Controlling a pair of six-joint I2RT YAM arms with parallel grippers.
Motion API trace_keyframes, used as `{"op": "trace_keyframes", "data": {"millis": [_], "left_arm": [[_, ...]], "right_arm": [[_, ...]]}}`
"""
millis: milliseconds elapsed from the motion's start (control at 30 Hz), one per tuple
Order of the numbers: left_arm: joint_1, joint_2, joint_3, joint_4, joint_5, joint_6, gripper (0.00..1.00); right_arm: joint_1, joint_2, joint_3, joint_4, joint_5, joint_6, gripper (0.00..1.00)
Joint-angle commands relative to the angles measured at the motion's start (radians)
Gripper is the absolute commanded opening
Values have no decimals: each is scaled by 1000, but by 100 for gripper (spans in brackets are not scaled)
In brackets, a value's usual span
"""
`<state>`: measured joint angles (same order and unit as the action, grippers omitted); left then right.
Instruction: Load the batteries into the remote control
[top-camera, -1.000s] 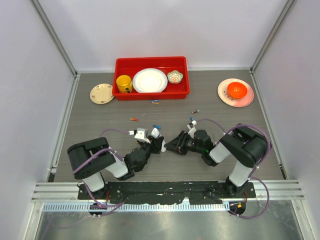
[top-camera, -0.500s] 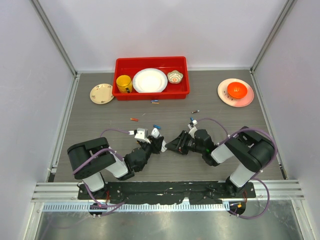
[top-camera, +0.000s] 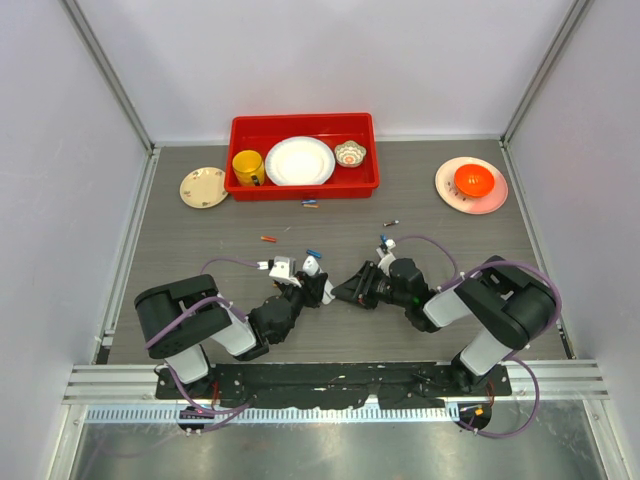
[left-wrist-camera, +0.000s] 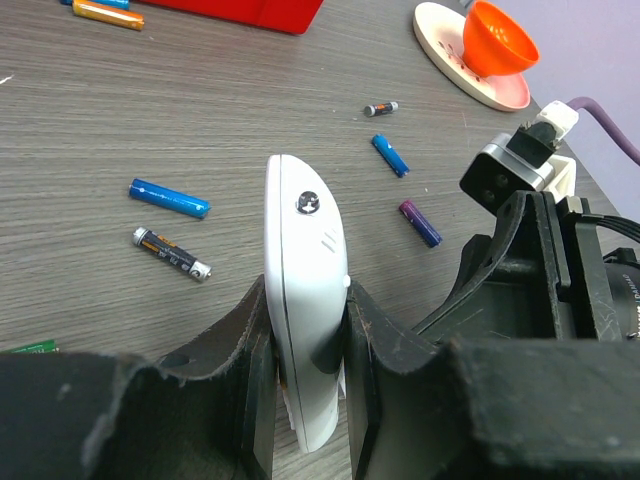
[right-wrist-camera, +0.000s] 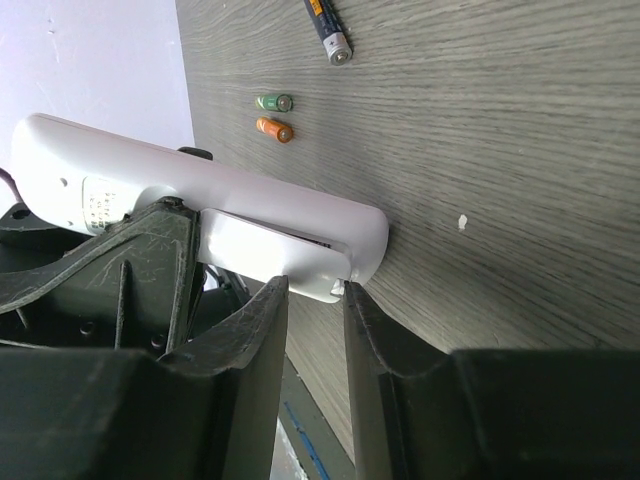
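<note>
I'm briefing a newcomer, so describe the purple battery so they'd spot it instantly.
Find the pale pink round plate carrying the orange plastic bowl. Nearer the viewer lies a short blue battery, then the purple cylindrical battery. Its neighbours are blue or black.

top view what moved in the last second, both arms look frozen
The right arm swung its elbow outward to the right, while the right gripper stayed at the remote. The left gripper still clamps the remote. The batteries and red tray lie as before.
</note>
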<state>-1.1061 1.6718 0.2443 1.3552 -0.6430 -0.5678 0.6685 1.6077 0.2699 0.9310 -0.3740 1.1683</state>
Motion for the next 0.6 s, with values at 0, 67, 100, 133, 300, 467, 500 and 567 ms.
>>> {"op": "trace_keyframes", "data": {"millis": [0, 67, 100, 133, 300, 467, 500, 567], "left_arm": [[-9, -1, -13, 191, -9, 22, 0], [-9, -1, -14, 191, -6, 22, 0], [-9, -1, -17, 191, -6, 22, 0], [-9, -3, -17, 191, -6, 19, 0], [-11, -14, -30, 191, -18, 20, 0], [-12, -18, -37, 191, -27, 25, 0], [-12, -20, -37, 191, -29, 25, 0], [-12, -20, -37, 191, -34, 25, 0]], "right_arm": [[-3, -35, 5, 34, 23, -25, 34], [-6, -29, 6, 32, 26, -27, 34], [-7, -25, 6, 31, 26, -29, 34], [-9, -22, 8, 31, 26, -29, 33], [-30, -12, -4, 32, 35, -33, 34], [-47, -15, -11, 25, 33, -39, 33], [-52, -20, -11, 23, 33, -42, 34], [-56, -25, -14, 12, 33, -45, 34]]}}
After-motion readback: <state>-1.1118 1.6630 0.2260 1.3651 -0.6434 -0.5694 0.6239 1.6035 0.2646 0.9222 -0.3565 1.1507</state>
